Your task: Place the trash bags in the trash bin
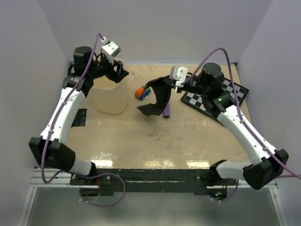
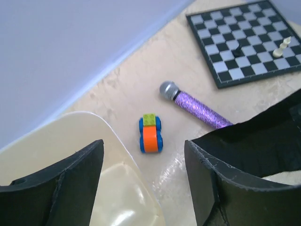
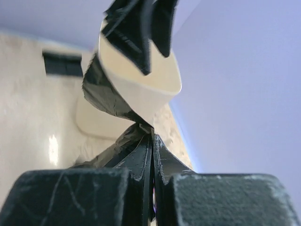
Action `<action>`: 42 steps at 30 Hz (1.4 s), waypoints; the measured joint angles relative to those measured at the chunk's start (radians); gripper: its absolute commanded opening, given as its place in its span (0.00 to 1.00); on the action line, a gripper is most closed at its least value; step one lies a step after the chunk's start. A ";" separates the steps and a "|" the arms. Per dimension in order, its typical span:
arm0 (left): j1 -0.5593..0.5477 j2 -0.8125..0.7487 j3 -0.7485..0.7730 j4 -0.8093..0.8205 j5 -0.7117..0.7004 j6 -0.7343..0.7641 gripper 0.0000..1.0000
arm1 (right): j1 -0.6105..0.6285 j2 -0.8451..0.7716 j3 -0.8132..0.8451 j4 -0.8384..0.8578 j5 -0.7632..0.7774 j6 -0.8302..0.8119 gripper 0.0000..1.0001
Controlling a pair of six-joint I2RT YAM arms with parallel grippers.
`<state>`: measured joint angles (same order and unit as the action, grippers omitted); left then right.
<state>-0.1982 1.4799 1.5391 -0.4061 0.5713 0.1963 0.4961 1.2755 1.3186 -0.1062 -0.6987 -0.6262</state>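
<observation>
The tan table [image 1: 141,146] carries one of each thing. One trash bin [image 1: 110,96], a cream tub with a rounded-square mouth and tapering walls, stands at 10 o'clock from the table's centre. The left gripper [image 1: 119,73] hovers over the bin's 1 o'clock corner, its fingers spread wide and holding nothing.

One trash bag [image 1: 159,96] hangs at 12 o'clock from centre, apart from the bin. It is thin dark brown-black film, glossy and creased, drawn into a twisted band. The right gripper [image 3: 151,160] has its fingers pressed together on the film's upper end.

One chequered board [image 1: 214,96] lies at 2 o'clock. One microphone [image 1: 167,111] with a purple glittery handle lies at 5 o'clock of the bag. One orange-and-blue toy car [image 1: 142,92] sits at 9 o'clock of it. One pale chess piece [image 2: 282,47] stands on the board.
</observation>
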 measured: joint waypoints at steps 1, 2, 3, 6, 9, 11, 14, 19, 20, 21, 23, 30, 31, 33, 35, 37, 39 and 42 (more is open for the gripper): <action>0.015 -0.036 -0.021 0.021 0.019 0.013 0.74 | 0.000 -0.011 -0.007 0.039 0.001 0.050 0.00; 0.022 -0.079 -0.050 0.041 0.049 0.029 0.74 | 0.002 -0.021 -0.015 0.087 0.007 0.112 0.00; 0.023 -0.122 -0.079 0.056 0.088 0.040 0.74 | 0.005 -0.025 -0.020 0.130 0.011 0.171 0.00; 0.008 -0.235 -0.177 0.109 0.233 0.045 0.75 | 0.006 -0.018 -0.031 0.235 0.034 0.328 0.00; -0.004 -0.301 -0.273 0.189 0.323 0.000 0.75 | -0.005 0.002 -0.035 0.302 0.048 0.446 0.00; -0.012 -0.319 -0.325 0.233 0.350 -0.019 0.83 | -0.013 0.016 -0.036 0.338 0.054 0.521 0.00; -0.026 -0.320 -0.362 0.268 0.355 -0.017 0.87 | -0.021 0.035 -0.036 0.372 0.055 0.599 0.00; -0.107 -0.362 -0.452 0.420 0.229 0.039 0.88 | -0.027 0.057 -0.034 0.395 0.053 0.671 0.00; -0.121 -0.374 -0.469 0.443 0.205 0.056 0.87 | -0.027 0.060 -0.034 0.399 0.053 0.681 0.00; -0.140 -0.393 -0.493 0.477 0.178 0.089 0.86 | -0.027 0.063 -0.034 0.403 0.053 0.694 0.00; -0.168 -0.423 -0.526 0.527 0.142 0.170 0.85 | -0.027 0.069 -0.029 0.407 0.053 0.716 0.00; -0.189 -0.478 -0.603 0.653 0.101 0.478 0.79 | -0.035 0.102 0.030 0.417 0.054 0.777 0.00; -0.190 -0.478 -0.608 0.661 0.101 0.513 0.78 | -0.035 0.105 0.036 0.419 0.054 0.784 0.00; -0.193 -0.477 -0.621 0.682 0.100 0.572 0.75 | -0.037 0.107 0.041 0.423 0.054 0.792 0.00; -0.203 -0.475 -0.639 0.716 0.093 0.626 0.72 | -0.037 0.108 0.043 0.424 0.053 0.799 0.00; -0.222 -0.467 -0.656 0.757 0.082 0.670 0.68 | -0.037 0.108 0.044 0.424 0.053 0.802 0.00; -0.242 -0.451 -0.663 0.794 0.073 0.711 0.65 | -0.037 0.108 0.046 0.425 0.053 0.805 0.00; -0.257 -0.428 -0.664 0.835 0.064 0.753 0.53 | -0.037 0.108 0.046 0.425 0.053 0.807 0.00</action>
<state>-0.4553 1.0523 0.8749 0.4294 0.6350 0.9493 0.4587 1.3838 1.3647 0.3183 -0.6460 0.1810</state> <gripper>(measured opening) 0.633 0.007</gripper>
